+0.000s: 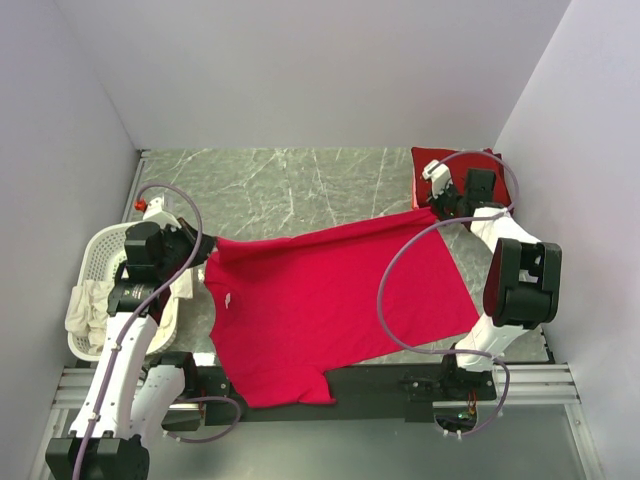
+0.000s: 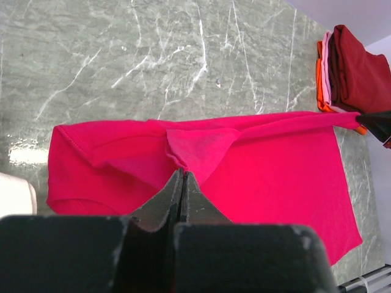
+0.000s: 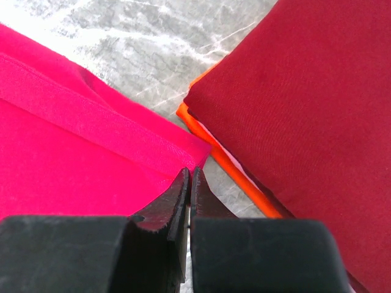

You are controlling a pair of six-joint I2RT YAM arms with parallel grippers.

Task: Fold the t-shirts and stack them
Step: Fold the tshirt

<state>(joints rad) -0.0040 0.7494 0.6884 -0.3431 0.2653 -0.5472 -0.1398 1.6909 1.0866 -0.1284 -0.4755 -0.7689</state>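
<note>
A large crimson t-shirt (image 1: pixel 330 300) lies spread across the marble table, its far edge pulled taut between both grippers. My left gripper (image 2: pixel 182 173) is shut on a bunched fold of it (image 2: pixel 201 146) at the left end. The right gripper (image 3: pixel 190 173) is shut on the shirt's far right corner (image 3: pixel 183 149), right beside the folded stack. That stack (image 1: pixel 432 160) sits at the back right, with a dark maroon shirt (image 3: pixel 305 104) on top and an orange one (image 3: pixel 235 168) under it. In the top view the left gripper (image 1: pixel 207 250) and right gripper (image 1: pixel 437 212) are at opposite ends.
A white slotted laundry basket (image 1: pixel 95 255) stands at the left edge with cream cloth (image 1: pixel 88 305) hanging over it. The crimson shirt's near hem (image 1: pixel 290 385) drapes over the table's front edge. Walls close in the left, back and right sides.
</note>
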